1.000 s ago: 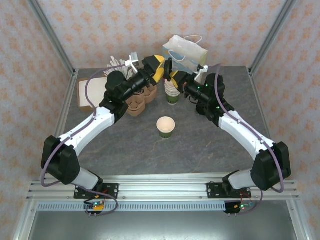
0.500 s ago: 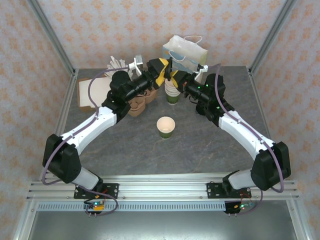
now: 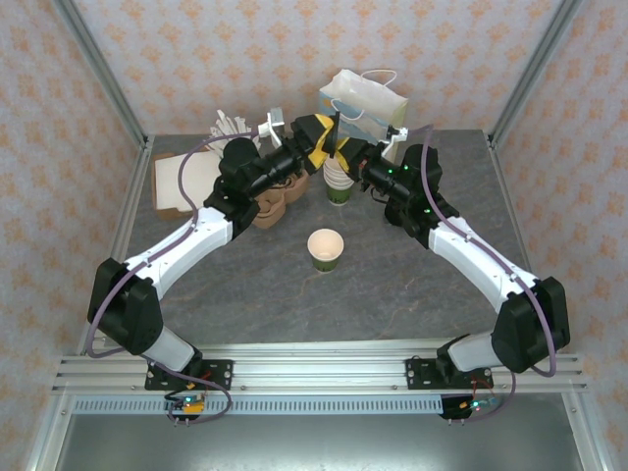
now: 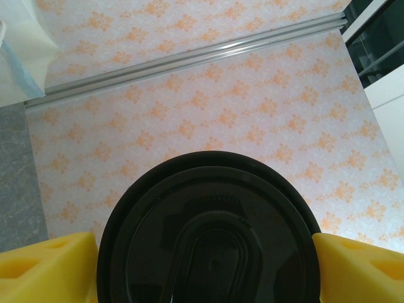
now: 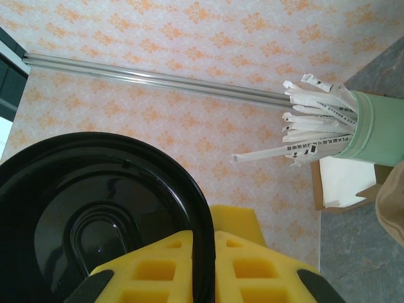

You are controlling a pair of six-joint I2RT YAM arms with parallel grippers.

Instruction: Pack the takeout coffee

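From overhead at the near edge we look down on the whole table (image 3: 245, 285); our two wrist cameras tilt upward, each close against a black lid (image 4: 211, 233), sharing the patterned wall (image 4: 221, 95)

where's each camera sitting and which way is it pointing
top external: fixed above and behind the bases, looking down on the table; both arms show whole, left tool and right tool close together at the back.
left wrist: on the left arm's wrist, facing the patterned wall; its yellow fingers flank a black lid.
right wrist: on the right wrist, facing that wall and a straw holder; its yellow fingers pinch a black lid's rim.
shared: top external and right wrist both show the straw holder.
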